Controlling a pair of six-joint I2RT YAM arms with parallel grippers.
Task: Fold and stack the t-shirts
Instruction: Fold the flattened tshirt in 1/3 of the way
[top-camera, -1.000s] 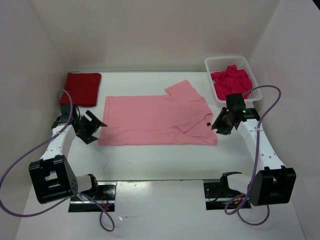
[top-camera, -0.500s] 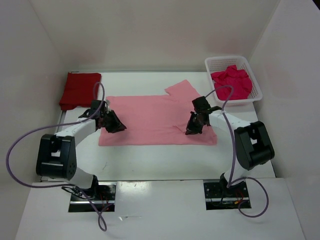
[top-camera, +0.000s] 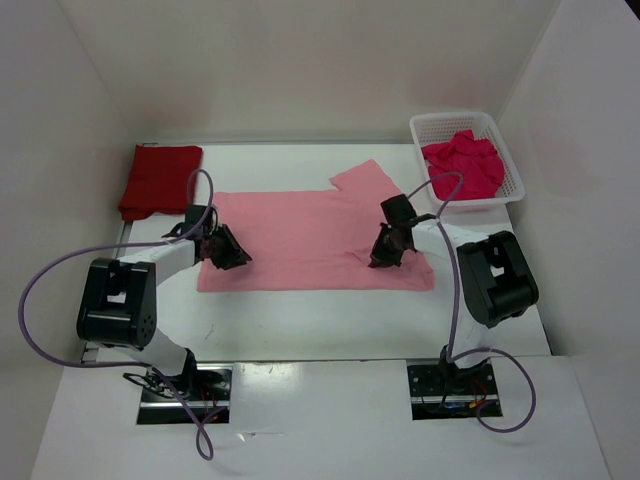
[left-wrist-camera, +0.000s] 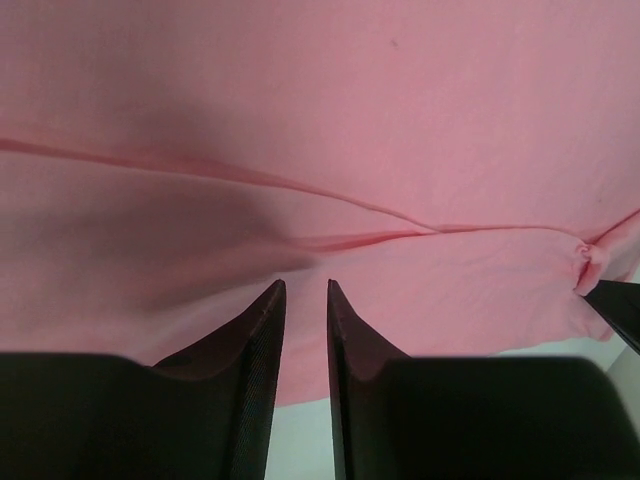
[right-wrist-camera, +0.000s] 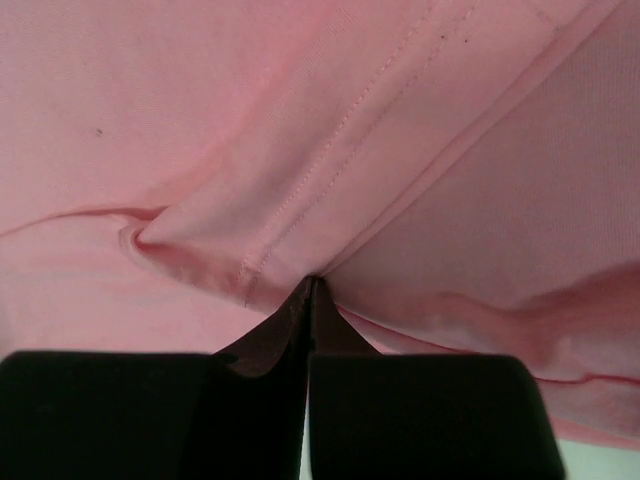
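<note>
A light pink t-shirt (top-camera: 310, 240) lies spread flat mid-table, one sleeve pointing back. My left gripper (top-camera: 232, 255) is low over its near-left part. In the left wrist view its jaws (left-wrist-camera: 306, 285) stand nearly together, just above the pink cloth (left-wrist-camera: 400, 150), with nothing between them. My right gripper (top-camera: 383, 255) is on the shirt's right part. It is shut (right-wrist-camera: 312, 280) on a stitched fold of the cloth (right-wrist-camera: 300, 200). A folded dark red t-shirt (top-camera: 160, 178) rests at the back left. A crimson t-shirt (top-camera: 462, 165) lies crumpled in the basket.
The white lattice basket (top-camera: 512, 172) stands at the back right corner. White walls enclose the table on three sides. Purple cables loop from both arms over the table's left and right parts. Bare table (top-camera: 320, 320) shows in front of the pink shirt.
Both arms swung in from the shirt's sides over the pink cloth and their jaws closed. In the last half second they barely moved.
</note>
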